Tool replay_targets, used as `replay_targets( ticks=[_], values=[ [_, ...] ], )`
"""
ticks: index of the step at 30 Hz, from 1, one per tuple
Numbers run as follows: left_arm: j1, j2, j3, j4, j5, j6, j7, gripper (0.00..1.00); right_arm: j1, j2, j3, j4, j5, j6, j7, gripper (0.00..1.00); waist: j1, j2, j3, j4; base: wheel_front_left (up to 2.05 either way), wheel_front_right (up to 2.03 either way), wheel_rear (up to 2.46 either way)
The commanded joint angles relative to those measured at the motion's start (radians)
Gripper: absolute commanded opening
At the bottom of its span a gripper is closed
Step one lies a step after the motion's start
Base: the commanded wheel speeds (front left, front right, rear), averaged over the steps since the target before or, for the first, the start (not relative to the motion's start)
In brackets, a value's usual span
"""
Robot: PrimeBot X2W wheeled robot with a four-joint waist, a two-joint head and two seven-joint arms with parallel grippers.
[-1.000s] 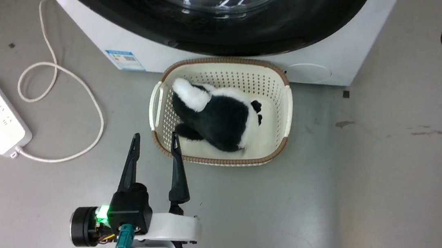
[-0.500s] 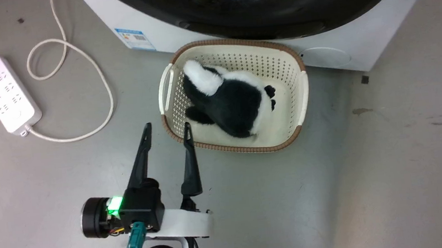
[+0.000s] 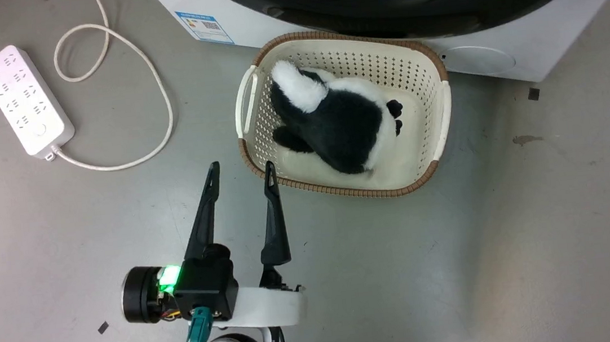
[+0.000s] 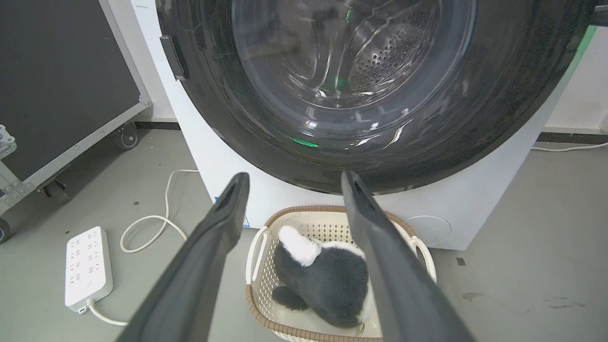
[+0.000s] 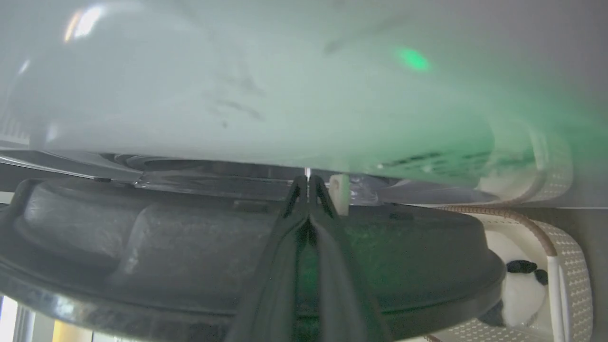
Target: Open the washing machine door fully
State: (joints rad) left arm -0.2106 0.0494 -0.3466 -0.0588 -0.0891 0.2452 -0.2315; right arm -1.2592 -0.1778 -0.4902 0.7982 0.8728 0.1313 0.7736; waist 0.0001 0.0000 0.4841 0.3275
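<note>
Grey concrete floor [image 3: 516, 239], scuffed, a few dark specks. Left gripper [image 3: 241, 166] hovers low over it, fingers spread wide, nothing between them. Its right fingertip is just beside the near rim of a cream basket [image 3: 441, 105] with a brown woven edge; a black-and-white plush toy [image 3: 340, 127] lies in it. To the left on the floor: white power strip [image 3: 25, 101] with a looped cable [image 3: 122, 99]. Farther left, a black wheeled case [image 4: 57, 71].

Basket sits right against the washing machine [image 3: 503, 59], blue label [image 3: 205, 27] low on its front. The washing machine door [image 4: 228, 118] is above and beyond the left gripper, well apart from it; steel drum visible through the glass.

Right gripper [image 5: 308, 183]: fingers pressed together tip to tip, nothing visible between them. The tips sit at the seam between the door's dark rim and the white front. Can't tell how far ajar the door is.
</note>
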Motion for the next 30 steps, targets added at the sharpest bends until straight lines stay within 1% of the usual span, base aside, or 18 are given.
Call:
replay_targets(
  ticks=[1,5,9,16,21,24,25,26,27,28,29,30],
  values=[
    [-0.021,0.001,-0.008,0.000,-0.001,0.009,-0.012,1.00,-0.017,0.008,-0.009,0.026,0.020,0.000,0.035,0.00,-0.0001,0.0000,-0.004,0.002,0.00,0.00,0.00],
    [-0.021,0.001,-0.008,0.005,0.001,0.013,-0.021,1.00,0.008,0.014,-0.033,0.044,0.032,0.000,0.105,0.00,-0.0001,0.0000,-0.027,0.000,0.00,0.00,0.00],
    [-0.013,0.001,-0.002,0.017,0.003,0.010,-0.029,1.00,0.060,0.035,-0.047,0.030,0.041,-0.001,0.162,0.00,-0.0001,0.0000,-0.062,-0.007,0.00,0.00,0.00],
    [0.030,0.001,0.026,0.039,0.006,-0.011,-0.030,1.00,0.242,0.094,-0.050,-0.055,0.045,-0.001,0.233,0.00,-0.0001,0.0000,-0.162,-0.033,0.00,0.00,0.00],
    [0.061,0.001,0.043,0.059,0.012,-0.037,-0.030,1.00,0.365,0.123,-0.032,-0.119,0.076,-0.001,0.279,0.00,-0.0001,0.0000,-0.218,-0.044,0.00,0.00,0.00],
    [0.076,0.002,0.044,0.068,0.023,-0.057,-0.030,1.00,0.418,0.127,0.017,-0.131,0.122,-0.001,0.306,0.00,-0.0001,0.0000,-0.234,-0.052,0.00,0.00,0.00],
    [0.076,0.002,0.044,0.068,0.023,-0.057,-0.030,1.00,0.418,0.127,0.017,-0.131,0.122,-0.001,0.306,0.00,-0.0001,0.0000,-0.234,-0.052,0.00,0.00,0.00],
    [0.082,0.002,0.042,0.078,0.031,-0.068,-0.030,1.00,0.446,0.127,0.085,-0.125,0.178,-0.001,0.305,0.00,-0.0001,0.0000,-0.242,-0.055,0.00,0.00,0.00],
    [0.082,0.002,0.042,0.078,0.031,-0.068,-0.030,1.00,0.446,0.127,0.085,-0.125,0.178,-0.001,0.305,0.00,-0.0001,0.0000,-0.242,-0.055,0.00,0.00,0.00],
    [0.086,0.002,0.041,0.084,0.036,-0.073,-0.030,1.00,0.471,0.127,0.151,-0.120,0.240,-0.001,0.294,0.00,-0.0001,0.0000,-0.248,-0.057,0.00,0.00,0.00],
    [0.088,0.002,0.040,0.086,0.036,-0.074,-0.030,1.00,0.483,0.127,0.188,-0.121,0.269,-0.001,0.288,0.00,-0.0001,0.0000,-0.250,-0.057,0.00,0.00,0.00],
    [0.088,0.002,0.040,0.086,0.036,-0.074,-0.030,1.00,0.483,0.127,0.188,-0.121,0.269,-0.001,0.288,0.00,-0.0001,0.0000,-0.250,-0.057,0.00,0.00,0.00]
  ],
)
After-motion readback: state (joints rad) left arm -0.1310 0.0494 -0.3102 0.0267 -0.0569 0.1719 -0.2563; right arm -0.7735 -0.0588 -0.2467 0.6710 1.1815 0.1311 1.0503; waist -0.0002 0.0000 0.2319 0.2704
